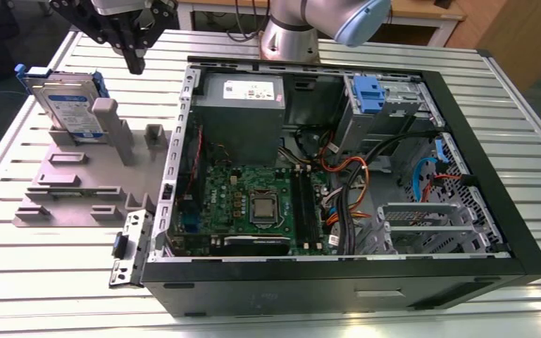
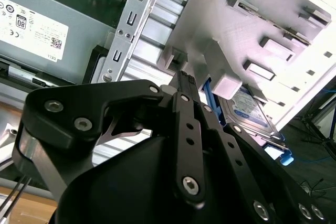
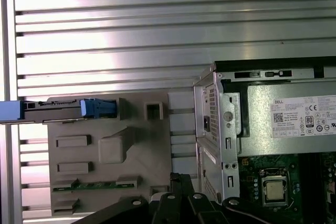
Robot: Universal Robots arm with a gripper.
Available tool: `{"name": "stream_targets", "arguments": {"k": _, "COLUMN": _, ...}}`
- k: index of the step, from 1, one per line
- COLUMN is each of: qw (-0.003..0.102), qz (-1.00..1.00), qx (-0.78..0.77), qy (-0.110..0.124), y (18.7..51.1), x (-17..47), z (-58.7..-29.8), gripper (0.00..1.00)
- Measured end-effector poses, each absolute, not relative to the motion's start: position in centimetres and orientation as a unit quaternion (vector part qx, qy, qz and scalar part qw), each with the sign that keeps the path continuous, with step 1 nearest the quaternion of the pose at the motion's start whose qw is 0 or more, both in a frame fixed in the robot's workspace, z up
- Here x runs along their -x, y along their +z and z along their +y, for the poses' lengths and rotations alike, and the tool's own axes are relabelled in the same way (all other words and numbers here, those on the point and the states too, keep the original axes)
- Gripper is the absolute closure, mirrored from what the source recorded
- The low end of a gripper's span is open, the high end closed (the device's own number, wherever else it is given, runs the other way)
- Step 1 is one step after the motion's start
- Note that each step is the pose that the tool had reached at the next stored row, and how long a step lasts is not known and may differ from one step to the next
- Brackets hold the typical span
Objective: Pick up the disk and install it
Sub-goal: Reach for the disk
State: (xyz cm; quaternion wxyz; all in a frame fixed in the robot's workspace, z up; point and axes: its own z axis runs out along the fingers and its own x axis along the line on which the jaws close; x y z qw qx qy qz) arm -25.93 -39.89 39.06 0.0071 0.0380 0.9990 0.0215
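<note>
Shows the disk standing on edge in the grey fixture beside the open computer case, probably propped so for grasping from above; puts the gripper near its top edge, fingertips pressed together, empty

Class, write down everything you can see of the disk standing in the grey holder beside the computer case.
The disk is a flat rectangular drive, silver metal with a white-and-blue label, framed by a blue plastic bracket. It stands on edge, slightly tilted, slotted into the grey holder at the exterior view's left of the open computer case. A grey post of the holder stands in front of its labelled face. The tool hangs nearby, clear of it.
</note>
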Motion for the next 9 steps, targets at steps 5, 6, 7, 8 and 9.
{"name": "stream_targets", "arguments": {"k": 5, "qw": 0.007, "qz": 0.999, "qx": -0.038, "qy": 0.021, "y": 39.06, "x": 26.01, "z": -39.89, "gripper": 0.89}}
{"name": "stream_targets", "arguments": {"k": 6, "qw": 0.007, "qz": 0.999, "qx": -0.038, "qy": 0.021, "y": 39.06, "x": 26.07, "z": -39.89, "gripper": 0.89}}
{"name": "stream_targets", "arguments": {"k": 7, "qw": 0.007, "qz": 0.999, "qx": -0.038, "qy": 0.021, "y": 39.06, "x": 26.14, "z": -39.89, "gripper": 0.89}}
{"name": "stream_targets", "arguments": {"k": 8, "qw": 0.007, "qz": 0.999, "qx": -0.038, "qy": 0.021, "y": 39.06, "x": 26.22, "z": -39.89, "gripper": 0.89}}
{"name": "stream_targets", "arguments": {"k": 9, "qw": 0.007, "qz": 0.999, "qx": -0.038, "qy": 0.021, "y": 39.06, "x": 26.31, "z": -39.89, "gripper": 0.89}}
